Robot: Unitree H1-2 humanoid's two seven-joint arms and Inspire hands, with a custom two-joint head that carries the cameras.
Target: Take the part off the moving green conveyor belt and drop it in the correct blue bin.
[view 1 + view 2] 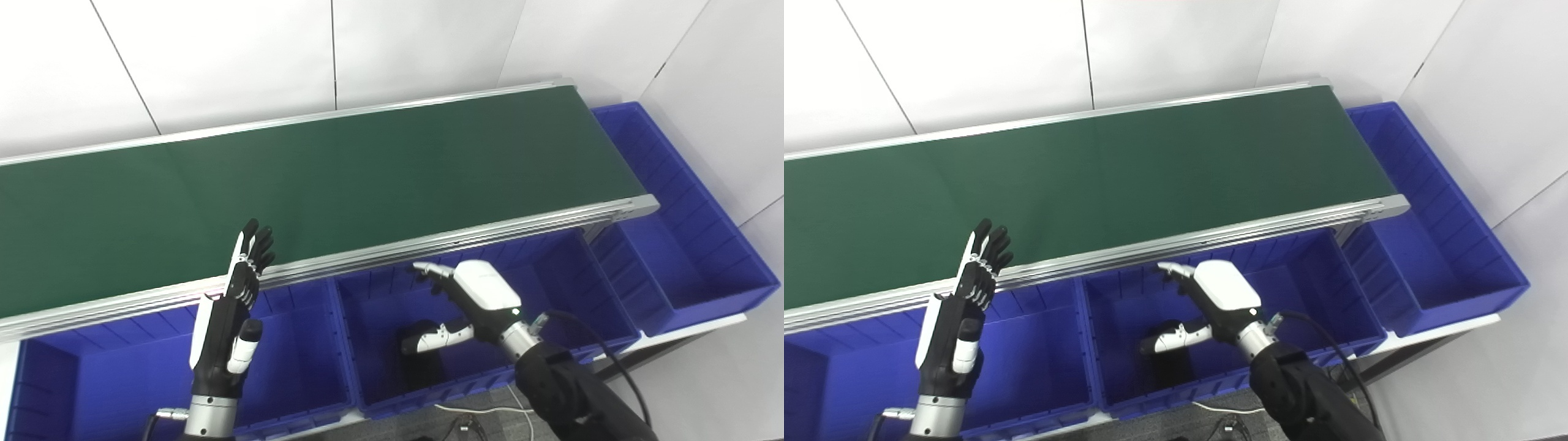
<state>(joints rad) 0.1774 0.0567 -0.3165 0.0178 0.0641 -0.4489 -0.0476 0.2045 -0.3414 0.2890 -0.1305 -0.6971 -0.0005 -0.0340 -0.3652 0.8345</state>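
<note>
no part visible on the green conveyor belt (343, 177). left hand (229, 312) open, upright at the belt's near rail; right hand (471, 300) open, empty, over the middle blue bin (551, 263). dark shape under it, unclear. best to wait, then meet the part ahead of its travel. rail edge blocks low reaches.

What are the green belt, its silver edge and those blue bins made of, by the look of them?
The green belt looks like matte rubber or coated fabric: flat, dull, with no glare. Its silver edge seems to be aluminium, judging by the brushed grey sheen and long straight grooves. The blue bins look like moulded plastic, with uniform colour, ribbed walls and a soft gloss. None of this is certain from pictures alone.
</note>
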